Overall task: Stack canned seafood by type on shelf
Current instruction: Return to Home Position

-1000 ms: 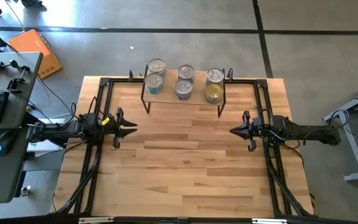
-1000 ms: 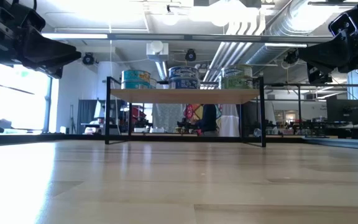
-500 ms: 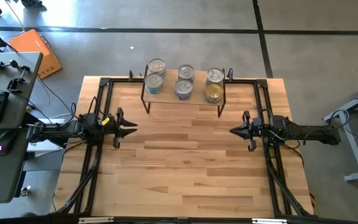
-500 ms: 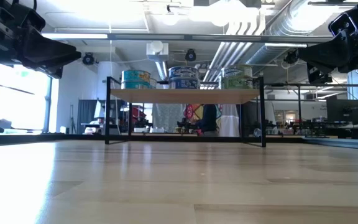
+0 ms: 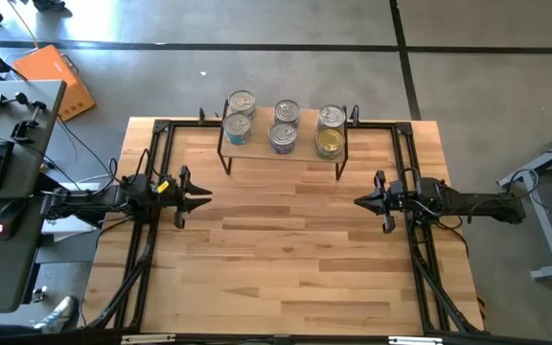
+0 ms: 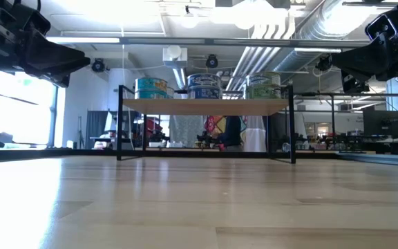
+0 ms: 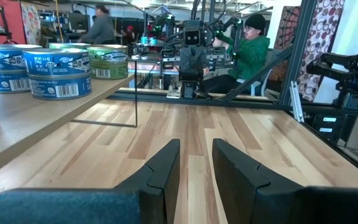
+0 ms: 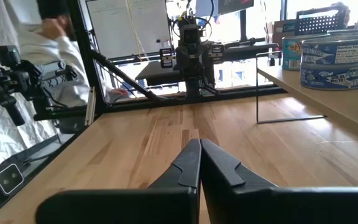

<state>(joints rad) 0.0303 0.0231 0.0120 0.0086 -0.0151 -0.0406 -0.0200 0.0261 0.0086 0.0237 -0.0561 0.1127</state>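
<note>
Six stacks of tins (image 5: 284,137) on shelf (image 6: 206,106) | left end effector (image 7: 196,143) ajar | right end effector (image 8: 199,142) closed

Some legible text on cans (image 7: 59,73)

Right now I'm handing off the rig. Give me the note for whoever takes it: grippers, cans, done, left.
Left gripper: open, empty, hanging over the table's left side and pointing inward.
Right gripper: shut, empty, over the table's right side and pointing inward.
Cans: all those in view are on the shelf. Six tops show from above, in three pairs. The low view shows teal, blue and green labels side by side.
Done: stacking looks finished, with no can showing on the tabletop.
Left: probably only confirming that both arms are parked.
</note>
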